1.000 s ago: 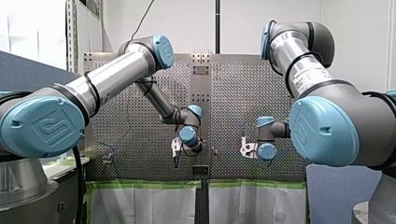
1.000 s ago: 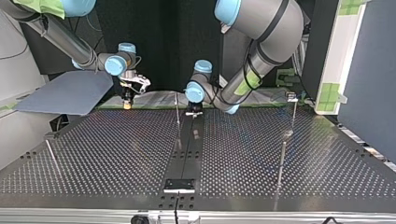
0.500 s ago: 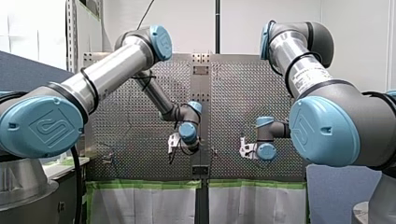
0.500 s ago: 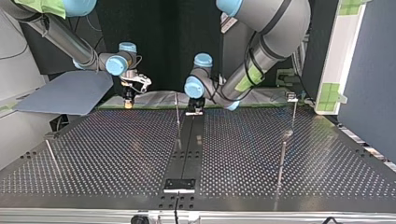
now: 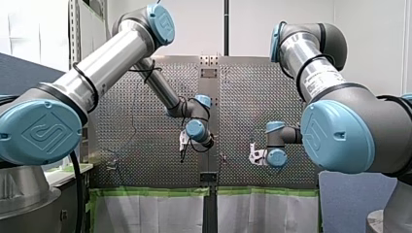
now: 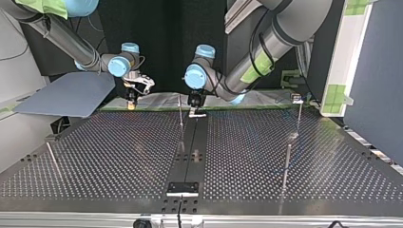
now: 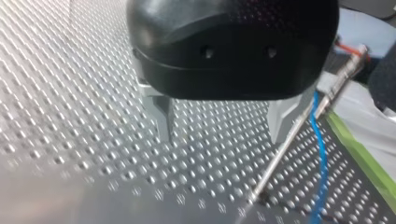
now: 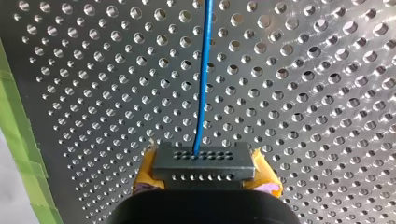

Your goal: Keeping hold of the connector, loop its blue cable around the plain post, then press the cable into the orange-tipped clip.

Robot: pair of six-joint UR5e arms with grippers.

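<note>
Connector (image 8: 203, 163), black, sits clamped between the yellow pads of my right end effector (image 8: 205, 173). Its blue cable (image 8: 203, 93) runs straight ahead over the perforated bench (image 8: 303, 93). My left end effector (image 7: 219, 123) hangs released, fingers apart and grasping nothing, just beside a slim metal post (image 7: 289, 140) with the cable alongside it.

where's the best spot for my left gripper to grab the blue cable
Probably the straight stretch of blue cable beside the post, from above, with the open left gripper straddling it crosswise: it is thin, runs straight there, and the fingers are spread wide enough.
</note>
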